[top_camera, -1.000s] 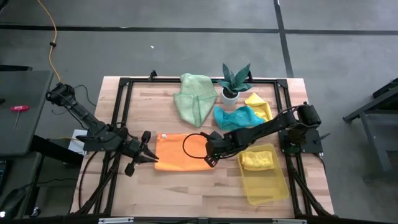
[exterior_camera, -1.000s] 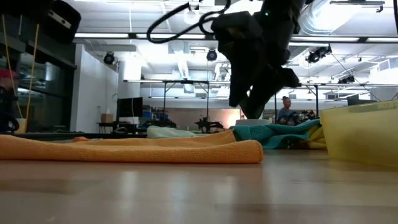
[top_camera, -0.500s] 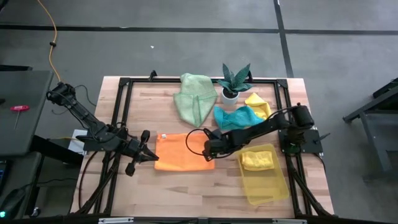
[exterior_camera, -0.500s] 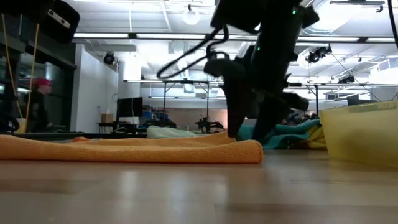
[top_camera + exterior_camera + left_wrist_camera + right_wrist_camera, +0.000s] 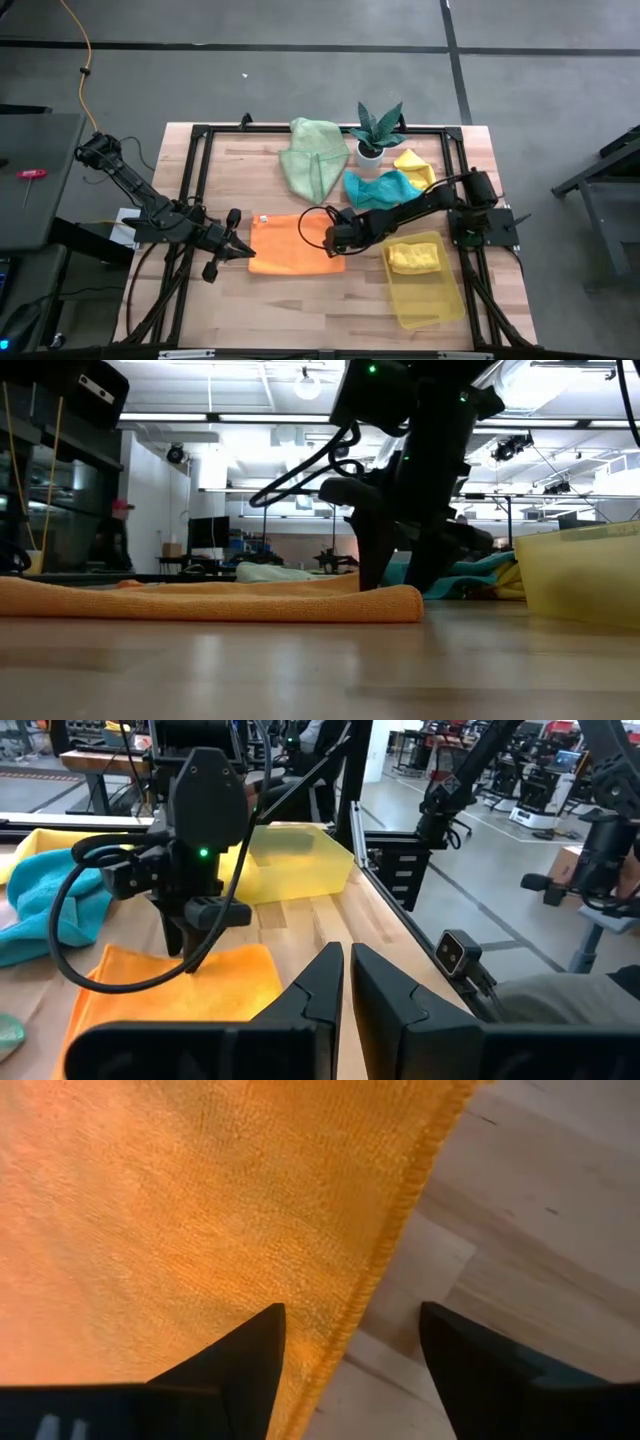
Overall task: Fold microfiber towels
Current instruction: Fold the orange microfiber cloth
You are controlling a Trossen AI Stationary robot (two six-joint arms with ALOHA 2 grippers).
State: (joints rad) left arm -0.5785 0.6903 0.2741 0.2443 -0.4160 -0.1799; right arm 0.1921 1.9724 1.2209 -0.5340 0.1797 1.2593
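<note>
The right gripper (image 5: 333, 240) stands with its fingers spread apart, straddling the right edge of the orange towel (image 5: 290, 245), grasping nothing. The left gripper (image 5: 243, 252) is closed and empty, just beside this towel's left edge. The towel lies flat on the table (image 5: 300, 300).

Grey concrete floor (image 5: 300, 80) crossed by dark seams surrounds the pale wooden table (image 5: 230, 300); white ceiling light strips (image 5: 230, 417) brighten the workshop behind.
</note>
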